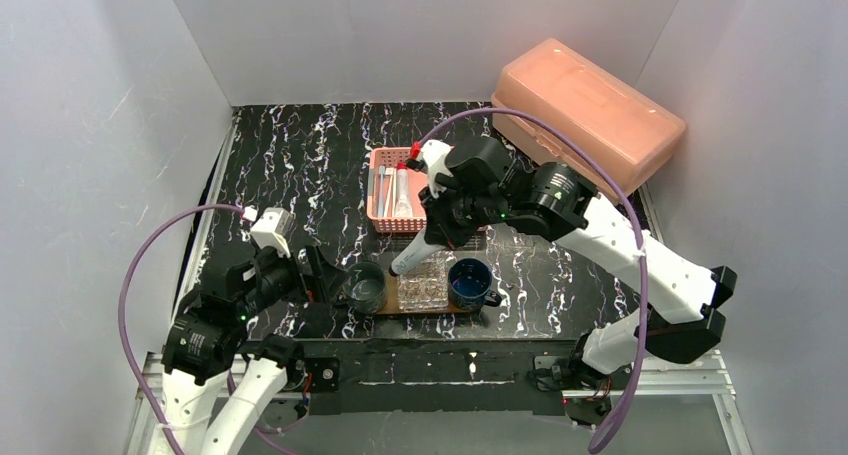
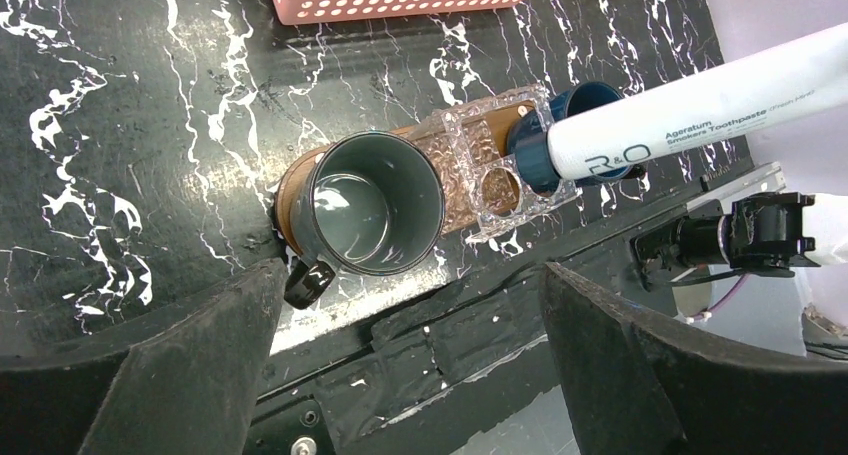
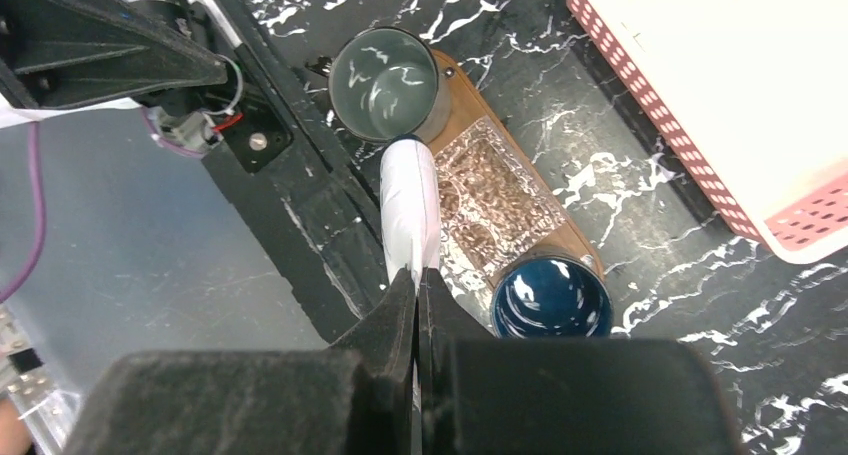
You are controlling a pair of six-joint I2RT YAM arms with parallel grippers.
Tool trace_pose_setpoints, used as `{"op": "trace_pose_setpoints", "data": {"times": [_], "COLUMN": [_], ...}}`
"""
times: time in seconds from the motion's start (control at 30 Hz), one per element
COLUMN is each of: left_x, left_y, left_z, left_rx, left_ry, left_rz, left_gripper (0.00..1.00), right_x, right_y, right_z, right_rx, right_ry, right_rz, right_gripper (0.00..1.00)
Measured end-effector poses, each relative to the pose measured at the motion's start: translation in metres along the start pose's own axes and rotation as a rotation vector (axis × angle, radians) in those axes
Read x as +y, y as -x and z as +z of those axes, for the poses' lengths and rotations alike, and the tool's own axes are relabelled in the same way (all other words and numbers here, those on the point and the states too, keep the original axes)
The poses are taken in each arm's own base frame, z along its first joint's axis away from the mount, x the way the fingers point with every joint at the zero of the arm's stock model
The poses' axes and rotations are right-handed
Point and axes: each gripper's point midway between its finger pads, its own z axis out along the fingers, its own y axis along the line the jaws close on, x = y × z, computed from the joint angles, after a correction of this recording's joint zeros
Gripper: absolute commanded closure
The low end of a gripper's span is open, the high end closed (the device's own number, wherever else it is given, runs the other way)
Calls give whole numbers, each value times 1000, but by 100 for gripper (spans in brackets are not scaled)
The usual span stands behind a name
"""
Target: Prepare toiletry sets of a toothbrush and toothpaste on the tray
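One toothpaste tube [image 3: 411, 200] (cap down) hangs from right gripper [image 3: 417, 283] over tray [image 3: 463, 83].

Two cups: one smoky grey-green cup [image 1: 366, 287] and one dark blue mug [image 1: 469, 282]. One clear toothbrush holder with holes. One flat brown wooden oval tray [image 3: 465, 83]. One white toothpaste tube [image 2: 690, 115]. One pink mesh basket [image 1: 390, 225], with perhaps three slim pale items [image 1: 402, 190], too small to count surely. One large salmon lidded plastic box [image 1: 585, 110].
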Motion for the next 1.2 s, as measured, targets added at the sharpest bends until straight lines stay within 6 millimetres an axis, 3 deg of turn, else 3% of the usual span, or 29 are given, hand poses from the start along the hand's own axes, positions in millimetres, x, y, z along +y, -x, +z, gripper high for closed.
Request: {"op": "trace_pose_setpoints", "data": {"times": [0.3,0.73,1.2], "left_x": [2,5,5], "left_y": [-6,-14,-13], "left_z": [7,11,13], "left_rx": [-27,-64,-71], "left_ry": [-13,-29,-35], "left_rz": [-31,-49,-54], "left_gripper": [2,2,2], "right_x": [-1,-6,-14], "right_y": [4,-16,-18], "right_z": [0,34,43], "right_rx": [65,226,242], "right_ry": [-136,-284,-341], "right_rz": [-72,-159,-176], "right_gripper": [99,99,99]}}
